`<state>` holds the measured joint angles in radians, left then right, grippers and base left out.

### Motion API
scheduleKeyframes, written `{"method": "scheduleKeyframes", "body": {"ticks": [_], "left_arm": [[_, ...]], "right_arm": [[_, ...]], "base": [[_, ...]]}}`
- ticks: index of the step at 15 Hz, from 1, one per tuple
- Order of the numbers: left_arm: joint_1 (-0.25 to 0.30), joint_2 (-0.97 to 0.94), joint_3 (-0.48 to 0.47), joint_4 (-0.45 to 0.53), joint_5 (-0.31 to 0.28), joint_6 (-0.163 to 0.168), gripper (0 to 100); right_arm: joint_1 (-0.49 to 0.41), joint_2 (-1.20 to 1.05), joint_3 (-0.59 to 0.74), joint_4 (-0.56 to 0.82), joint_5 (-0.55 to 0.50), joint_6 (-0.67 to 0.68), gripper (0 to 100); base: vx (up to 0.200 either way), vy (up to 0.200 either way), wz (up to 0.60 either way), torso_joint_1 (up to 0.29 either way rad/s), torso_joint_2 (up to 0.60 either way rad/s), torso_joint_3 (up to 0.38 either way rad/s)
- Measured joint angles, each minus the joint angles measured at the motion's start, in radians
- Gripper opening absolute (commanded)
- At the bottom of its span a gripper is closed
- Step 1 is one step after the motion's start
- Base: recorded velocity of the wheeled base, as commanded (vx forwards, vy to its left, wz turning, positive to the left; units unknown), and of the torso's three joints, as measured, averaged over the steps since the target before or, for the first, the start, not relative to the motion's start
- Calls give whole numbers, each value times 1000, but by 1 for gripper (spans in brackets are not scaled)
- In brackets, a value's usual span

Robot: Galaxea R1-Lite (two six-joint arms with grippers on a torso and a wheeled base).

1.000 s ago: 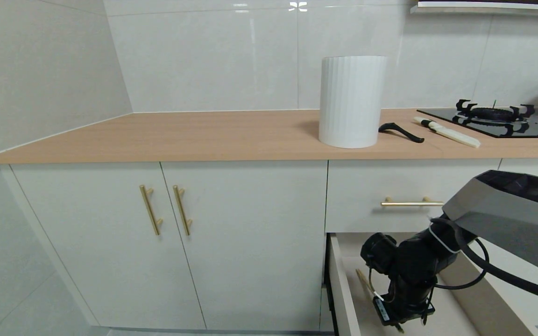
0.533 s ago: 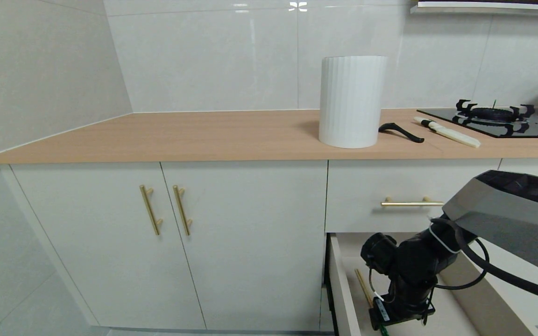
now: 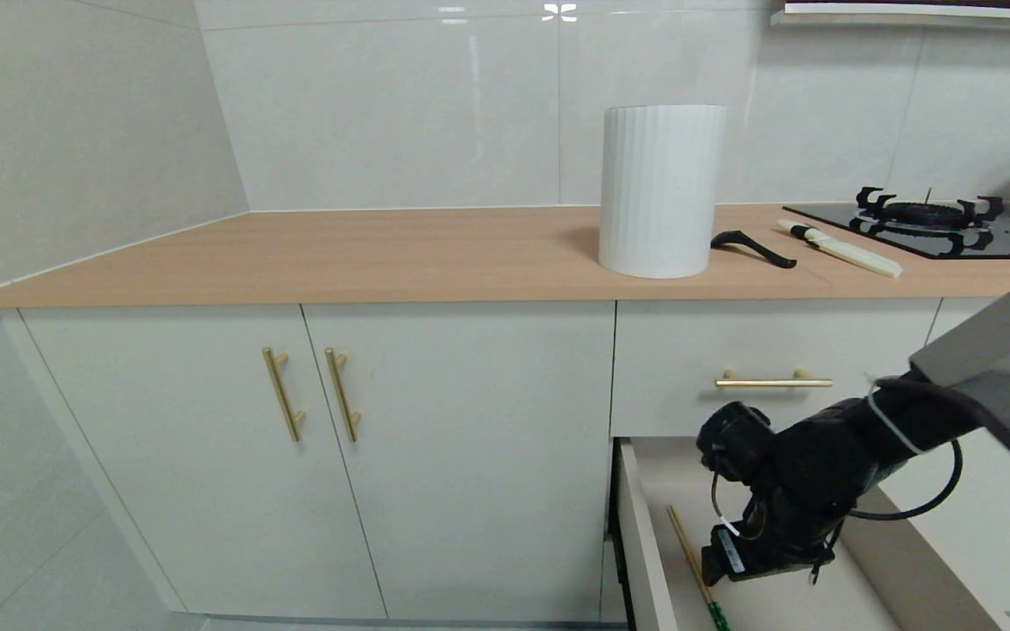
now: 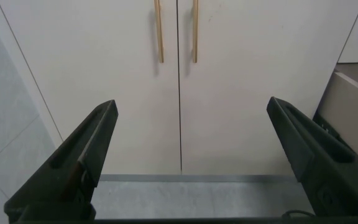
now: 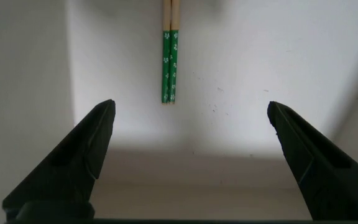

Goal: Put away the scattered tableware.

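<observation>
Head view shows the right claw [image 5: 189, 109] hanging over the open drawer [image 3: 641, 526] at lower right, spread wide and empty. A pair of green-tipped chopsticks [image 3: 693, 568] lies on the drawer floor beside its left wall. The left claw [image 4: 191, 104], also wide and empty, faces the cupboard doors [image 4: 179, 81]. On the counter [image 3: 382, 254], a black tool [image 3: 752, 247] and a cream knife [image 3: 838, 248] lie right of a white ribbed canister [image 3: 661, 188].

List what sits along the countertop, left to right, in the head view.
On the countertop: white ribbed cylinder → black curved utensil → cream-handled knife → gas burner.
</observation>
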<state>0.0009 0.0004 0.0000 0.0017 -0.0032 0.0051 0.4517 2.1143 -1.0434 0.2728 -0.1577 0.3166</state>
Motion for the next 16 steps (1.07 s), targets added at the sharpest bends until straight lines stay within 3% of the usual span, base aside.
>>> {"method": "scheduleKeyframes", "body": {"ticks": [10,16], "left_arm": [[0,0,0,0,0,1,100],[0,0,0,0,0,0,100]], "right_arm": [[-227,-562,10,53,30,-162,100],[-264,-668,17,48,29,-196,100]], "base": [[0,0,0,0,0,0],[0,0,0,0,0,0]]}}
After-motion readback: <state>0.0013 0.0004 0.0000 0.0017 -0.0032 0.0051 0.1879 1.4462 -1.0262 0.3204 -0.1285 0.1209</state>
